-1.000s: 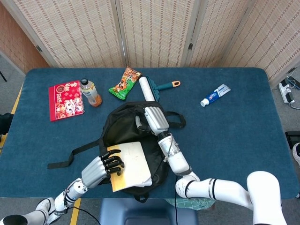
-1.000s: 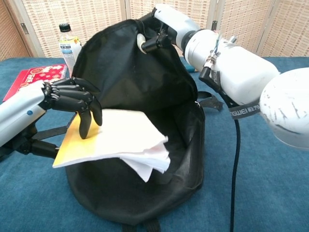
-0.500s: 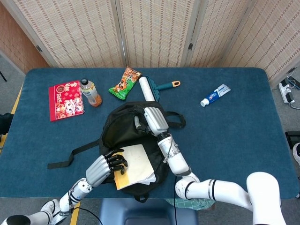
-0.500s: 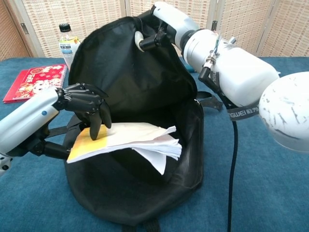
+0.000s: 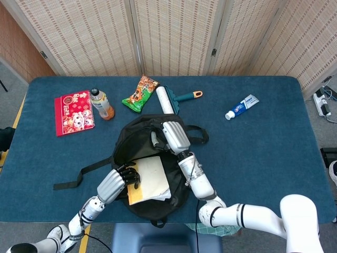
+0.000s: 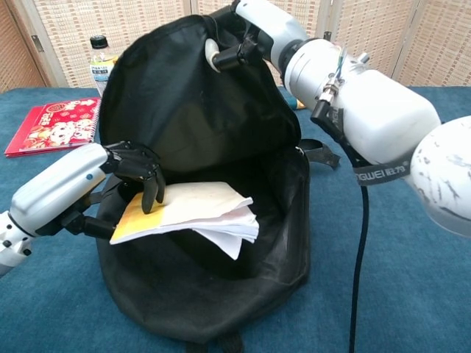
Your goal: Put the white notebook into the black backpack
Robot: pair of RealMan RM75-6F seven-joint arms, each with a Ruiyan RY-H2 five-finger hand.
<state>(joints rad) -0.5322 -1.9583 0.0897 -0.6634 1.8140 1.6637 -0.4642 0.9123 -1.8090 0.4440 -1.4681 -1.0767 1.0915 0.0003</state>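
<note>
From the head view, my left hand point(image 5: 128, 176) rests its dark fingers on the near-left corner of the white notebook point(image 5: 149, 179), gripping it with the thumb underneath. The notebook lies partway inside the open mouth of the black backpack point(image 5: 138, 143), its yellow-edged corner sticking out toward me over the bag's rim. My right hand point(image 5: 158, 138) is up at the top edge of the backpack, gripping the fabric and holding the opening up. Farther back on the blue table point(image 5: 263, 147) lie a red booklet point(image 5: 73, 112), a drink bottle point(image 5: 101, 104), a snack packet point(image 5: 141, 94), a lint roller point(image 5: 174, 98) and a toothpaste tube point(image 5: 241, 107).

From the chest view, my left hand point(image 6: 138, 168) has its fingertips point(image 6: 149, 202) planted on the notebook's point(image 6: 195, 210) cover. The loose pages sag toward the bag's interior. My right hand point(image 6: 234, 45) clutches the raised flap of the backpack point(image 6: 184, 95), keeping the mouth wide.
</note>
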